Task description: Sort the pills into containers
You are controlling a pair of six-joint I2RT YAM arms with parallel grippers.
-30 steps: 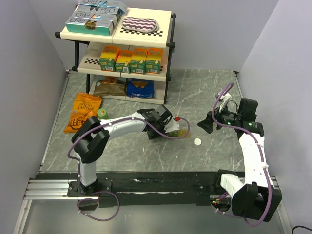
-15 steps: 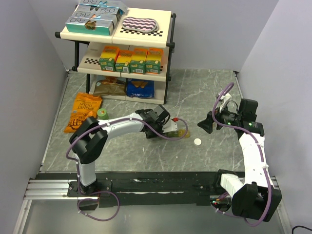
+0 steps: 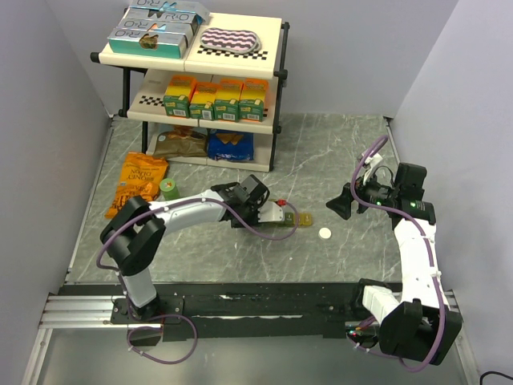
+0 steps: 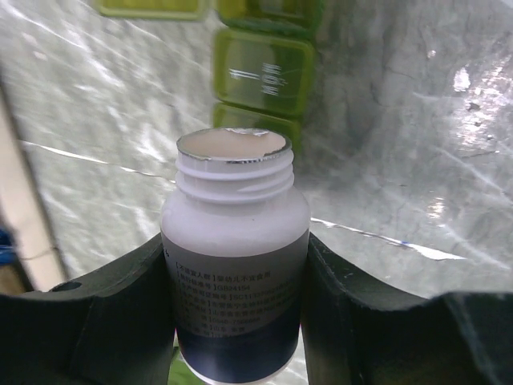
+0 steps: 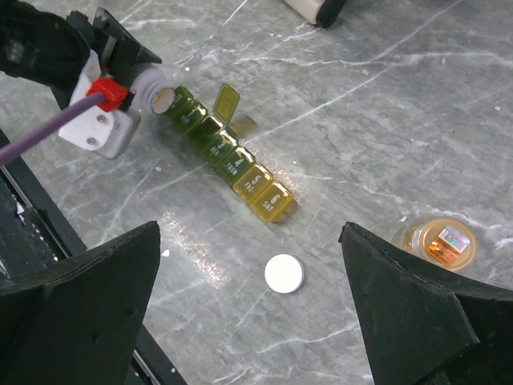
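Toward the table's left-centre, the left gripper [image 4: 236, 333] pinches a white pill bottle [image 4: 234, 233], uncapped. Its mouth sits just beside the green end of the pill box strip [image 5: 228, 156], whose long axis runs straight away from that mouth toward the yellow end. Far to the right, the right gripper [image 3: 340, 204] hangs with jaws spread, well apart from the strip, so the left arm is nearer.

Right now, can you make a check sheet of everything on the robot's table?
Surface: grey marbled table.
Job's things: containers in a strip, one lid up; uncapped pill bottle, mouth at the strip's end; white cap lying apart.
Clutter: small round tub, green roll, orange snack bag.
Grippers: left gripper shut on the pill bottle; right gripper open, holding nothing.
Cables: purple cable at the left gripper.
Surroundings: shelf rack holding boxes.
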